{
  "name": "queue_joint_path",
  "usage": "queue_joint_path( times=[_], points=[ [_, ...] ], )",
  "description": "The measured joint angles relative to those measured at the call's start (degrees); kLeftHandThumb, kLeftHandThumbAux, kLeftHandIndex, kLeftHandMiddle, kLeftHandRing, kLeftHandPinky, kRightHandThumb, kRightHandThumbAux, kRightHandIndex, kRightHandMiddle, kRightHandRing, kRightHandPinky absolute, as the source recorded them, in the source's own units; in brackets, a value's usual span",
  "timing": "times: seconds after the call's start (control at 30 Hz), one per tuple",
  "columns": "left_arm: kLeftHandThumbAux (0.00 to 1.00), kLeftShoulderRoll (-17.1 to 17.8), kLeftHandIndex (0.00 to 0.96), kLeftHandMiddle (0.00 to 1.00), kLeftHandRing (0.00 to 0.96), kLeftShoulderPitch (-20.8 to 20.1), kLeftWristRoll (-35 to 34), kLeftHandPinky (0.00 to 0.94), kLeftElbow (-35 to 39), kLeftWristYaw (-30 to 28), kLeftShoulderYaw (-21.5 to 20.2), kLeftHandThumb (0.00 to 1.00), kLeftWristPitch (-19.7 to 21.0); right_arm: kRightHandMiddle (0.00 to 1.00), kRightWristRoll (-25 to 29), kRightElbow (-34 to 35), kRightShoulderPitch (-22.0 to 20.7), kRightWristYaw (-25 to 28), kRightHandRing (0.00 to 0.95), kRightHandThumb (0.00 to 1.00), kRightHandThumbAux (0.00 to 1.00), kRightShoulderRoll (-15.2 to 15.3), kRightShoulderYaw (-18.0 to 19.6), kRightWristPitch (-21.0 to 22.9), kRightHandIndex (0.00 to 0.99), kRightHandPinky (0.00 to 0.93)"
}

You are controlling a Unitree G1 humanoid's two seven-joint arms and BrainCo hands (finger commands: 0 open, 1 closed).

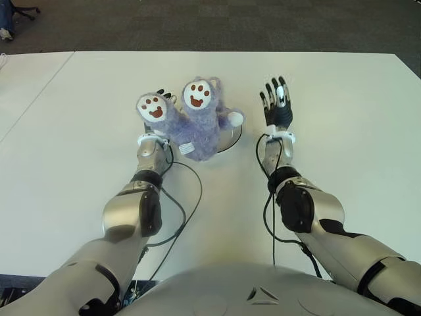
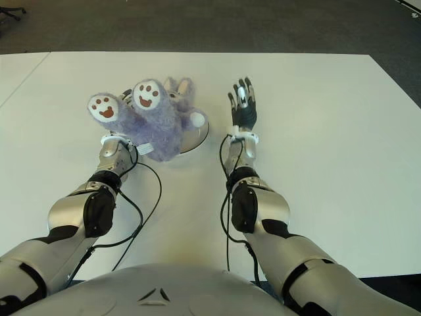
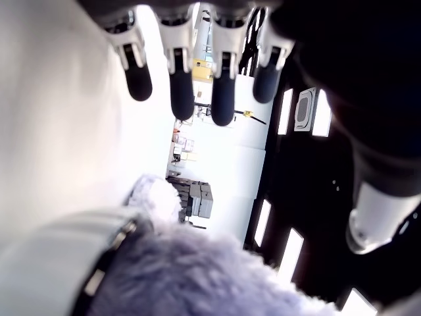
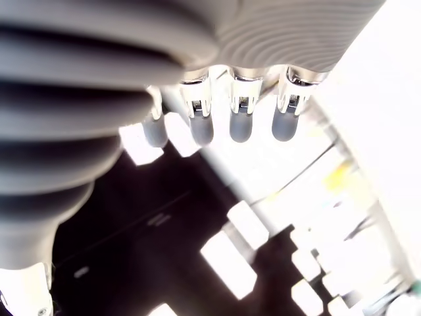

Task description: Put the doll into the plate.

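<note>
The purple plush doll (image 1: pixel 194 122) lies just above centre in the eye views, feet up, partly over the shallow plate (image 1: pixel 231 139) and leaning against the left hand (image 1: pixel 152 131) beside it. That hand's fingers (image 3: pixel 177 79) are straight and spread, clamped on nothing, though fur presses at the wrist. The right hand (image 1: pixel 276 105), right of the plate, is likewise spread and empty. The doll looks light, soft and squashy, so a broad grasp round its body should hold better than pinching a limb.
</note>
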State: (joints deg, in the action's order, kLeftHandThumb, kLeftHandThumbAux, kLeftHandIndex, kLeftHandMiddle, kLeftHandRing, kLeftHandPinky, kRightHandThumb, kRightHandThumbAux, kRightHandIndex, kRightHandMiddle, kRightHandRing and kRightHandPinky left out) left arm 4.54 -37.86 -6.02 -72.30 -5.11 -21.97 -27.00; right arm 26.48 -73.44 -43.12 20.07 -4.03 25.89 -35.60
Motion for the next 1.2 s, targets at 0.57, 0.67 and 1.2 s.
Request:
queue_joint_path(
  times=[0.57,0.67,1.2],
  points=[
    [0.635,0.3,0.142,0.192,0.158,0.5,-0.2,0.115,0.0,-0.6,0.2,0.0,0.1,0.041,-7.6,0.1,2.2,-1.7,0.008,0.0,0.661,0.8,-1.1,0.0,0.099,0.004],
    [0.635,0.3,0.143,0.191,0.158,0.5,-0.2,0.124,0.0,-0.6,0.2,0.0,0.1,0.045,-8.4,0.1,2.3,-2.1,0.014,0.0,0.654,1.0,-1.1,0.0,0.101,0.012],
    [0.667,0.8,0.135,0.191,0.158,0.6,-0.1,0.122,0.0,-0.6,0.6,0.0,0.1,0.054,-20.5,0.5,4.3,-13.4,0.033,0.011,0.575,5.2,-8.1,0.0,0.088,0.034]
  ],
)
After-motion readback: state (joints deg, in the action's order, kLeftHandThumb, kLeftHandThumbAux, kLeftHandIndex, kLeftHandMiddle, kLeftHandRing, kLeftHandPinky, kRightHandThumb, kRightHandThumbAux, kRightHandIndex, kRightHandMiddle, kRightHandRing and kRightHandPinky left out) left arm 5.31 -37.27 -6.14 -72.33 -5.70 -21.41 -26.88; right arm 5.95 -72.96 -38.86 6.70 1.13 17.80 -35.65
